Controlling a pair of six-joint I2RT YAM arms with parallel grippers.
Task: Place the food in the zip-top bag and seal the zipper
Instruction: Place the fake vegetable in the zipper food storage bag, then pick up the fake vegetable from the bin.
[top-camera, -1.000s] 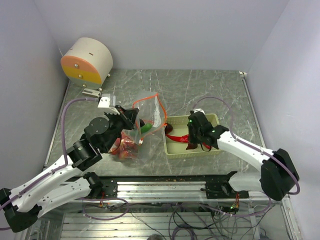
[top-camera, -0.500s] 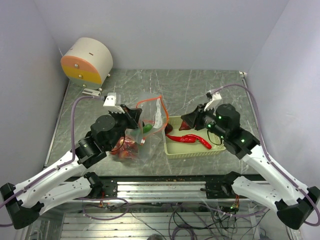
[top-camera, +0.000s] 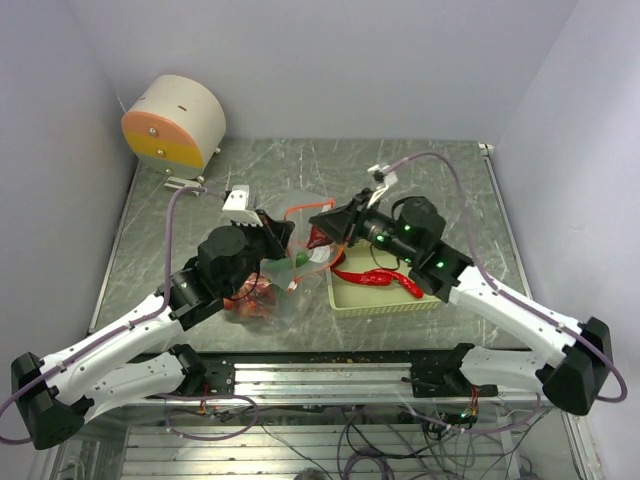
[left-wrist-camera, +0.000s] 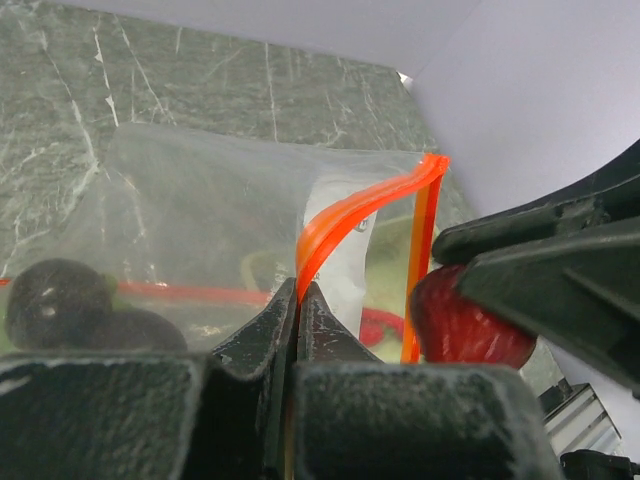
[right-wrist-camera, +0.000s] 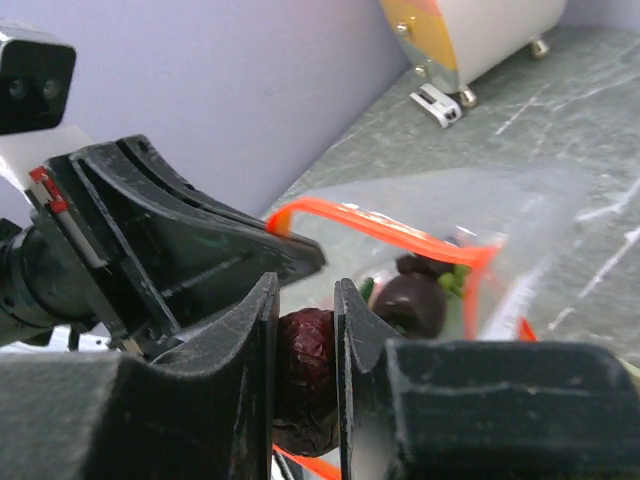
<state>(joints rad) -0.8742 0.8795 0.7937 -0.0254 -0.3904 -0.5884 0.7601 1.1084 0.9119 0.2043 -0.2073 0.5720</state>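
Observation:
The zip-top bag (top-camera: 280, 275) stands left of centre, its orange-red zipper (top-camera: 305, 208) held open at the top. My left gripper (top-camera: 284, 233) is shut on the zipper strip (left-wrist-camera: 360, 205), fingertips closed together (left-wrist-camera: 298, 290). My right gripper (top-camera: 320, 224) is shut on a red strawberry (right-wrist-camera: 305, 365) and holds it at the bag's mouth, touching or just beside the zipper's far end (left-wrist-camera: 420, 260). The strawberry also shows in the left wrist view (left-wrist-camera: 460, 320). Dark purple pieces (left-wrist-camera: 60, 305), a green piece (top-camera: 297, 258) and red food (top-camera: 255, 295) lie inside the bag. Red chili peppers (top-camera: 380, 278) lie in the basket.
The pale green basket (top-camera: 400, 303) sits right of the bag, under my right arm. A round white and orange device (top-camera: 175, 122) stands at the back left. Walls close in both sides, and a metal rail (top-camera: 330, 375) runs along the near edge.
My right gripper rose from the basket with the strawberry and swung left to the bag's mouth. My left gripper shifted slightly right, still holding the zipper.

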